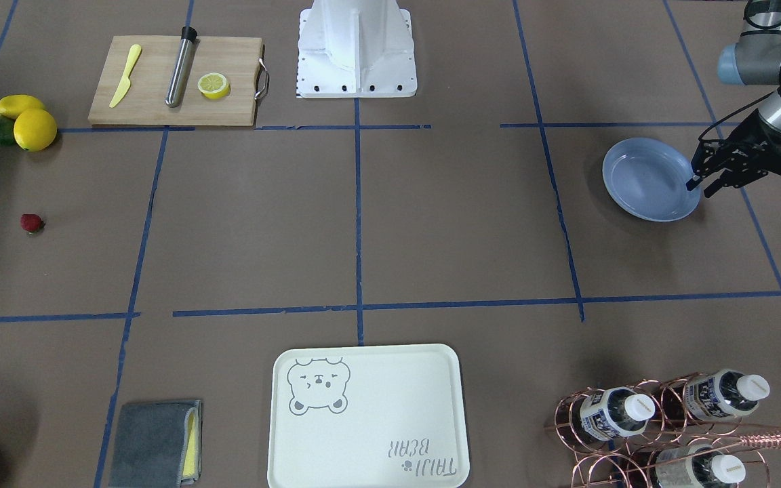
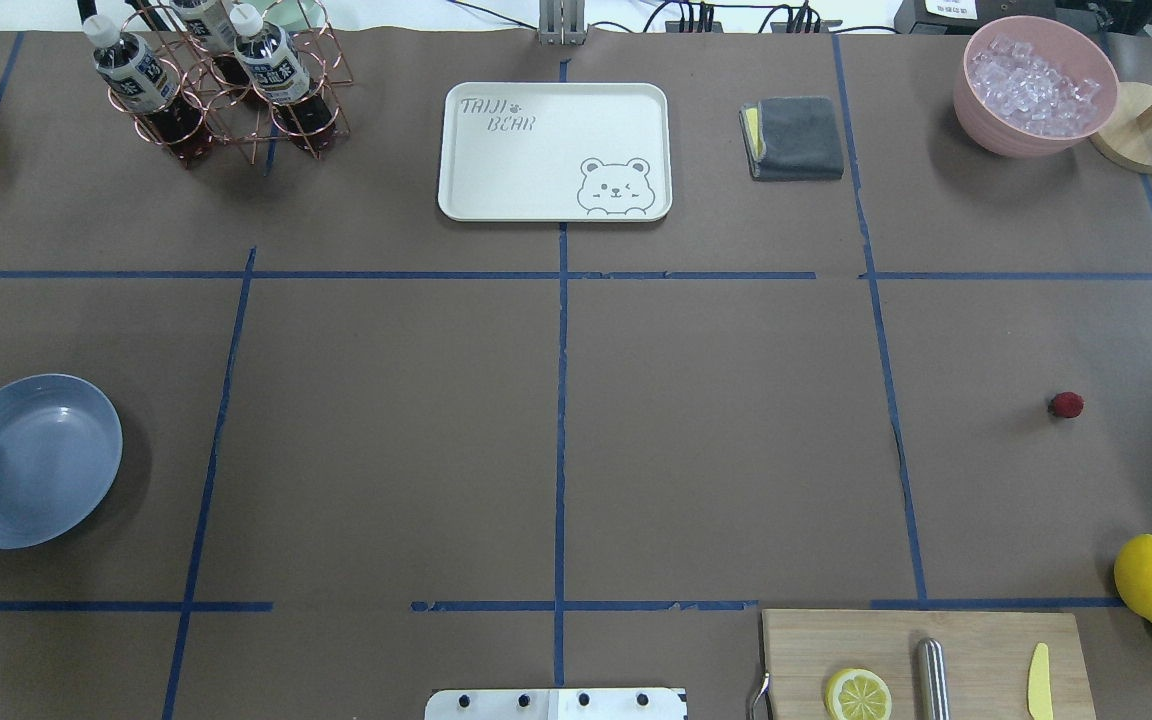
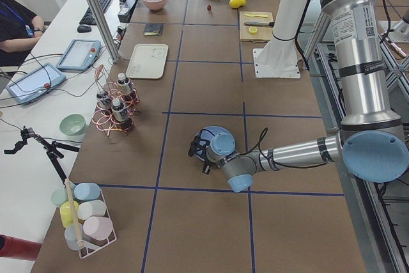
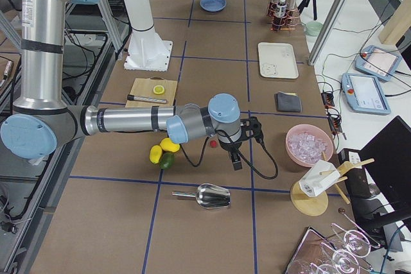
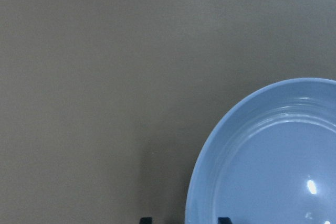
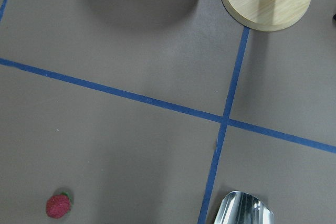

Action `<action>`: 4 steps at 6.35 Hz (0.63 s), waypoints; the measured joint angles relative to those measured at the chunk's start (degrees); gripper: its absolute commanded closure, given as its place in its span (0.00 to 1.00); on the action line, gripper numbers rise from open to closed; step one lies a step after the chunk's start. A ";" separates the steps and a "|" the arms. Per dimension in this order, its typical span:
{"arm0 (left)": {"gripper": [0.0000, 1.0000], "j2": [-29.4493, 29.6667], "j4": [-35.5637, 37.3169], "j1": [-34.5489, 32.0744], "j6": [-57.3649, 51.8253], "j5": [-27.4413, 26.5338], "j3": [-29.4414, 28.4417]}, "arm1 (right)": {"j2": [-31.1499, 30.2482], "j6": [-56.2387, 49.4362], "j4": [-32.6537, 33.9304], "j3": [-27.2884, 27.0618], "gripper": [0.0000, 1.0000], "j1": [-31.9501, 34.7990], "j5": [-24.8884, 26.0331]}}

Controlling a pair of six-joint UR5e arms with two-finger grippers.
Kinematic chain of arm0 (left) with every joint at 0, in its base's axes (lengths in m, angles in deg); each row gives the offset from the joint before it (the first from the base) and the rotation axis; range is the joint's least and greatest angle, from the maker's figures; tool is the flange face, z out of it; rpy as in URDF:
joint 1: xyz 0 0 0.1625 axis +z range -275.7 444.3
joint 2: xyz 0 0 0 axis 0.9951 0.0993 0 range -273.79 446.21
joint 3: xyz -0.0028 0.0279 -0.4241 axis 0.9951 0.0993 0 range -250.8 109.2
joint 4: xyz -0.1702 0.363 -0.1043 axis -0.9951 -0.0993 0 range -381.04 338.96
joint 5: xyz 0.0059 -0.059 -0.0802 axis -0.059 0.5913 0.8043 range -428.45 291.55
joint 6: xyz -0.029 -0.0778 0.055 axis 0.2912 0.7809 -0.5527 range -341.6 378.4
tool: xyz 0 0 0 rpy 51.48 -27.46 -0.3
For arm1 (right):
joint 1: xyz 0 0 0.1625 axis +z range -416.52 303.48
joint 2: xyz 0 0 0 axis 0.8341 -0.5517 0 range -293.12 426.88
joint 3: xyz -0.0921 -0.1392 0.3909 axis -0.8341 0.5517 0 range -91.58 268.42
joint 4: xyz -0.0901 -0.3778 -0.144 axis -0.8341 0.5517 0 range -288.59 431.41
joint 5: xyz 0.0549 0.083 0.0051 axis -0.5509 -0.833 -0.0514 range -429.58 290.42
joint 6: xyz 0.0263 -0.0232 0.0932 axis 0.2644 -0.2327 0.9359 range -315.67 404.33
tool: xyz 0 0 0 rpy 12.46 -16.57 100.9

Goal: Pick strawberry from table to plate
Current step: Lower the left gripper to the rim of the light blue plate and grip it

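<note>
The strawberry (image 1: 32, 223) is lying on the bare bench (image 1: 390, 224), toward the end on the robot's right. It is sitting apart from the lemons (image 1: 34, 129), which are grouped nearer the robot-side edge. The plate (image 1: 645, 179) is resting flat toward the opposite end, on the robot's left, well apart from the berry.

The left end effector (image 1: 701, 188) is hovering at the plate's outer rim, half open and closing. The left wrist view is showing its fingertips (image 5: 146, 220) spread, with the rim passing between them; contact cannot be judged.

The right end effector (image 4: 235, 160) is hanging well above the bench near the strawberry. It is appearing in the right side view, fully open.
</note>
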 measured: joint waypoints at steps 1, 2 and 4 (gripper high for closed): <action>1.00 0.05 0.01 0.03 -0.10 0.02 0.00 | -0.03 0.01 0.00 0.00 0.00 0.00 0.02; 1.00 0.07 -0.05 0.04 -0.04 0.20 0.56 | -0.05 0.07 0.00 -0.01 0.00 0.00 0.00; 1.00 2.12 5.00 0.01 2.56 1.19 6.05 | -0.09 0.24 0.00 -0.04 0.00 0.00 -0.12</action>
